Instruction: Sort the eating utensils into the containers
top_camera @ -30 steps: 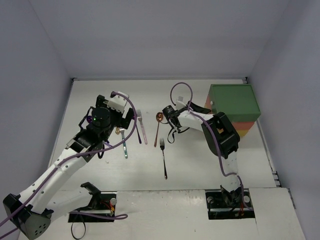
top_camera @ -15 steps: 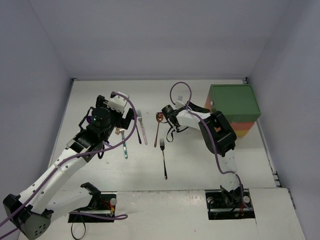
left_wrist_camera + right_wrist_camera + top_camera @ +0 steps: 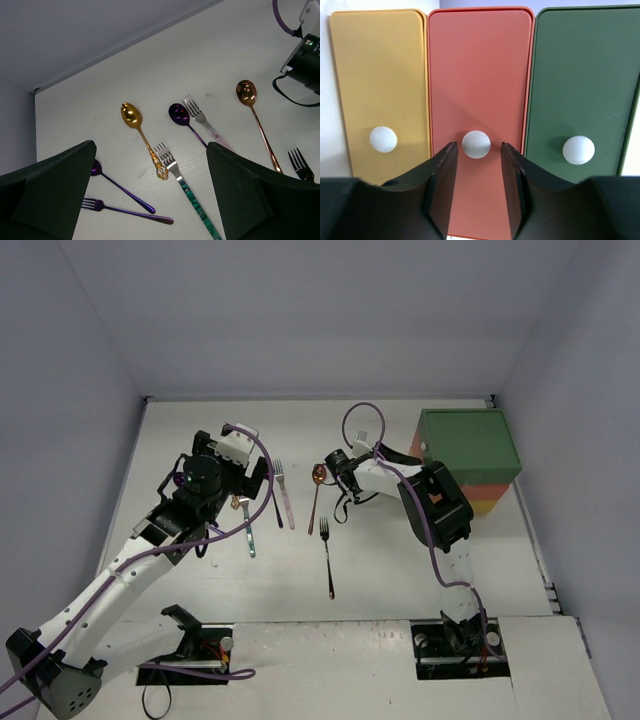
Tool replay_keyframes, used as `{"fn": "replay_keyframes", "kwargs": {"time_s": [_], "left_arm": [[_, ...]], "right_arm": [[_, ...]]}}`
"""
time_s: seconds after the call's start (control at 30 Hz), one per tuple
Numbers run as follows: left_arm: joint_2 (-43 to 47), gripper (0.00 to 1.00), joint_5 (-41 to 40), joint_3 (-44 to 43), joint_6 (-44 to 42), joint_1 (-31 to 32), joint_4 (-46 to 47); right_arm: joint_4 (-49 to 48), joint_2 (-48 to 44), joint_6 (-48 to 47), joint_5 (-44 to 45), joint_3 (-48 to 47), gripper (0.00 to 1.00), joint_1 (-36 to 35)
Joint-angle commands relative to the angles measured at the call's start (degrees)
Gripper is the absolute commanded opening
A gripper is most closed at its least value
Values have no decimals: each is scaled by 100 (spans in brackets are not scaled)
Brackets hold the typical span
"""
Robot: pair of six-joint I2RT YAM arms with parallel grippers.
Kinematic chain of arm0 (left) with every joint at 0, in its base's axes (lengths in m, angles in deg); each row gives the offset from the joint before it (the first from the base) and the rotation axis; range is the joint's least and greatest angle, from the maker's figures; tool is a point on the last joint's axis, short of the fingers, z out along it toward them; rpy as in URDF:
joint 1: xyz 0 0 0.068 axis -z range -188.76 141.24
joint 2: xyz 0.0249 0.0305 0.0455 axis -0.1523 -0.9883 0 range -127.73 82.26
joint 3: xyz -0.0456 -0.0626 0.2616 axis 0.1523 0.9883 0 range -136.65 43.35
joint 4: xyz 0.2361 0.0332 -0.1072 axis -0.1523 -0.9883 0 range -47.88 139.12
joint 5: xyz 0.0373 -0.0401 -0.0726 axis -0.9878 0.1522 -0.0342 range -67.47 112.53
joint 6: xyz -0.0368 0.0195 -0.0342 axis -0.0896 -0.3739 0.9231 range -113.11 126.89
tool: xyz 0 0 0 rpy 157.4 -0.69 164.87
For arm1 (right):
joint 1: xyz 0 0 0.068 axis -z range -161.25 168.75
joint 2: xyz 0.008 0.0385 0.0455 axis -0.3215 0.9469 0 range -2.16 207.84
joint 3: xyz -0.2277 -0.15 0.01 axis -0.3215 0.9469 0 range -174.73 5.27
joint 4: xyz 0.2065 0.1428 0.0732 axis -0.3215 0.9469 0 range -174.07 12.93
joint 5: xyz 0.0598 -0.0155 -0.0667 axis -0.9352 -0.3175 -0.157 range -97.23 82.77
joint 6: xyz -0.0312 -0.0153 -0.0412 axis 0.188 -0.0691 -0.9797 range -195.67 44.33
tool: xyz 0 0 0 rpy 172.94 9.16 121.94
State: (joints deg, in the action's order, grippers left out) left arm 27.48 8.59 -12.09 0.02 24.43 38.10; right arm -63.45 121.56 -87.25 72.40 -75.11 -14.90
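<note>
The containers [image 3: 470, 445] are one stacked block, green on top, at the far right. The right wrist view faces its shut fronts: yellow [image 3: 377, 75], red-orange [image 3: 480, 75] and green [image 3: 585, 75], each with a white knob. My right gripper [image 3: 477, 145] is open, with the red-orange drawer's knob [image 3: 476, 144] framed between its fingertips and just beyond them. My left gripper [image 3: 151, 146] is open and empty above the utensils: gold spoon [image 3: 132, 116], purple spoon [image 3: 179, 114], silver fork [image 3: 199, 114], teal-handled fork [image 3: 177, 175], copper spoon [image 3: 247, 92], purple fork [image 3: 125, 211].
A black fork [image 3: 327, 555] lies alone near mid-table, and a copper spoon [image 3: 316, 495] lies beside the right wrist. Grey walls close the table on three sides. Both arm bases stand at the near edge.
The right arm's elbow has shifted slightly to the left. The left arm and the utensils have not moved.
</note>
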Motion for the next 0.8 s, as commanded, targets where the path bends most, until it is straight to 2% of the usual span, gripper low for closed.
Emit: {"fn": "replay_keyframes", "kwargs": {"time_s": [0.0,0.2,0.33,0.4,0.77], "left_arm": [[104,91,5,-13,81,-32,336],[96,91,14,-16,81,-32,338],[101,91,4,-19,81,-32,338],[121,91,-7,-14,81,-32,338],[276,91,5,16,64,-59,400]], "right_arm": [[65,27,180,415,-231,34,131],[65,41,182,431,-309,21,134],[65,19,173,439,-358,5,44],[65,-4,181,424,-397,1,-56],[56,-182,226,110,-586,0,-822]]}}
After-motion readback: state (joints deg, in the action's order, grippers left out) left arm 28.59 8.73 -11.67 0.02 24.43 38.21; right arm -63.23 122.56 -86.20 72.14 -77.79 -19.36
